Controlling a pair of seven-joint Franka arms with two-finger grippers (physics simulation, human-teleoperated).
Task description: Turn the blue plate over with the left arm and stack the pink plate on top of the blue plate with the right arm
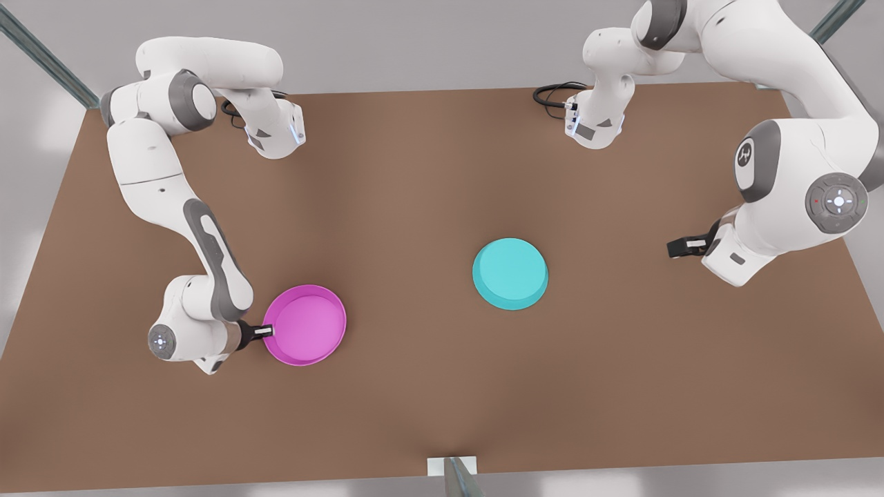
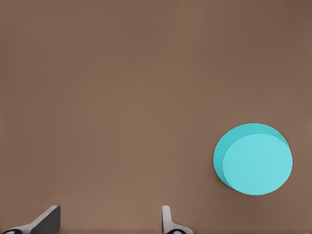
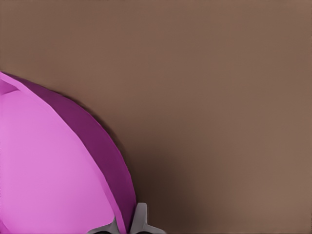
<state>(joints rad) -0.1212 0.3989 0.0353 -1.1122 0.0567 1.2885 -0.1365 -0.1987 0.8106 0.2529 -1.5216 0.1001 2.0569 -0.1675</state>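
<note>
Pink plate (image 1: 307, 326) rim sits pinched between the right gripper's (image 1: 264, 332) jaws at the edge nearest that arm; the right wrist view shows the fingers (image 3: 140, 219) closed on the wall. It lies open side up on the table (image 1: 428, 386), on the front view's left. Left gripper (image 1: 680, 247) hangs apart on the front view's right, jaws spread, empty. Blue plate (image 1: 510, 272) lies upside down mid-table, well apart from both grippers.

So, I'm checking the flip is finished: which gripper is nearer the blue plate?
Left. The left gripper hangs open off to the blue plate's side; the right gripper grips the pink plate's rim, farther away.
</note>
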